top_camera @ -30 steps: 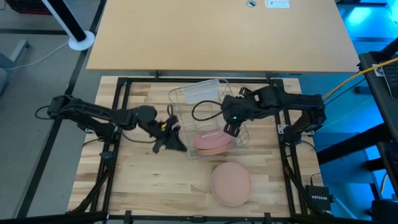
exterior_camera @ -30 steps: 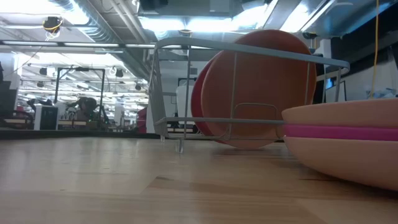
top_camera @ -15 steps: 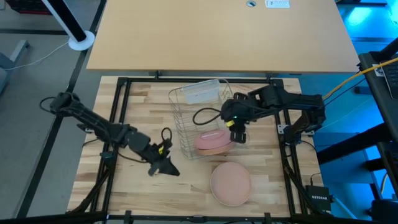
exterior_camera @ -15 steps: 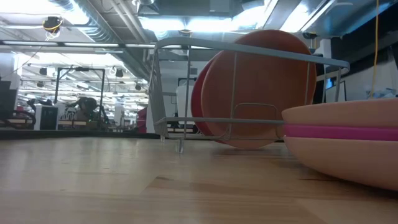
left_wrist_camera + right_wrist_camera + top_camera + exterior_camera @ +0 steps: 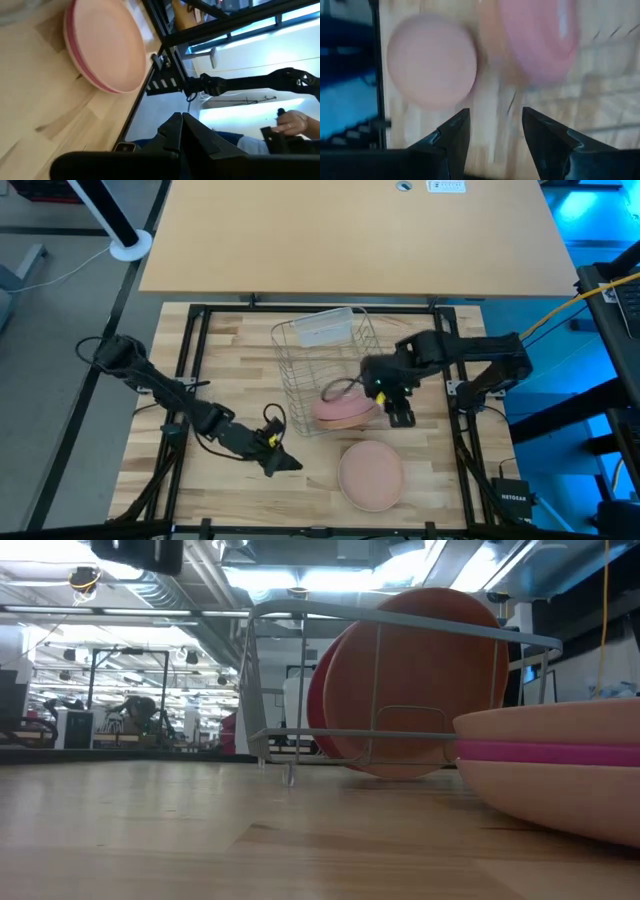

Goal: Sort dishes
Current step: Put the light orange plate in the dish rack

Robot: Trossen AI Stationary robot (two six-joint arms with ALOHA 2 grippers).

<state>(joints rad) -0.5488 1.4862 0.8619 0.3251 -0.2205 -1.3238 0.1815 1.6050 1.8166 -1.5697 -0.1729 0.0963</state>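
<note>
We judge a pick is next: right gripper, fingers spread and empty, hangs just beside the racked plates; left gripper, fingers pressed together, waits near the stacked plates.

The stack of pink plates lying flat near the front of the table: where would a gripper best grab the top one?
Probably by its rim. The plate stack lies flat and open side up on the table, so the raised edge is the only thin part. The right gripper, open and nearest, could come from above, one finger inside the rim, one outside.
</note>
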